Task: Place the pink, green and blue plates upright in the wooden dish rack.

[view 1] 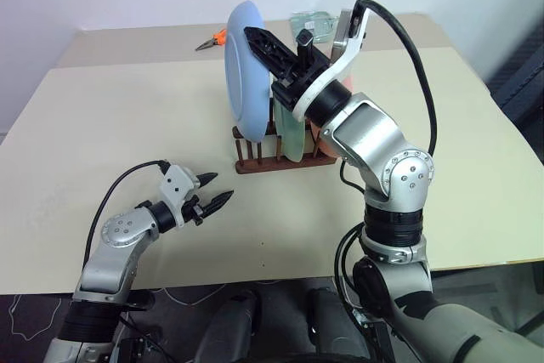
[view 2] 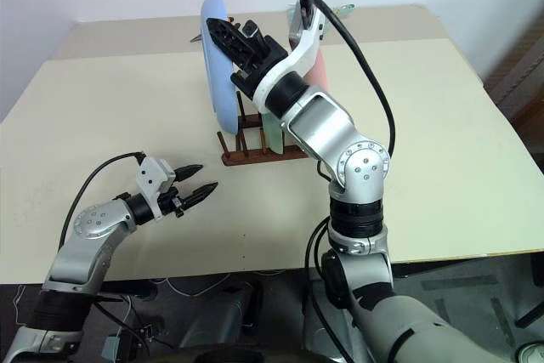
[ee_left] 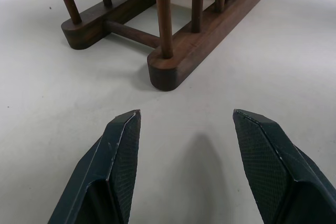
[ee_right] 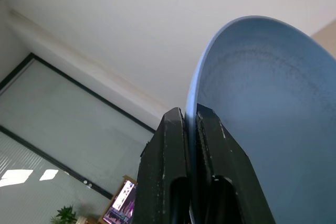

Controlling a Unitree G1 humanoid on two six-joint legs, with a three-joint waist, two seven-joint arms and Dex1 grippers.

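Observation:
My right gripper (view 1: 255,36) is shut on the rim of the blue plate (view 1: 245,74) and holds it upright. The plate's lower edge is down among the pegs at the left end of the wooden dish rack (view 1: 274,164); whether it rests on the bars I cannot tell. The green plate (view 1: 290,135) stands upright in the rack. The pink plate (view 2: 319,65) stands behind it, mostly hidden by my right arm. My left gripper (view 1: 219,187) hovers open and empty low over the table, in front of and to the left of the rack (ee_left: 178,61).
Orange-handled pliers (view 1: 210,40) lie at the back of the beige table (view 1: 127,116). A clear plastic packet lies behind the rack. The right arm's black cable loops above the plates.

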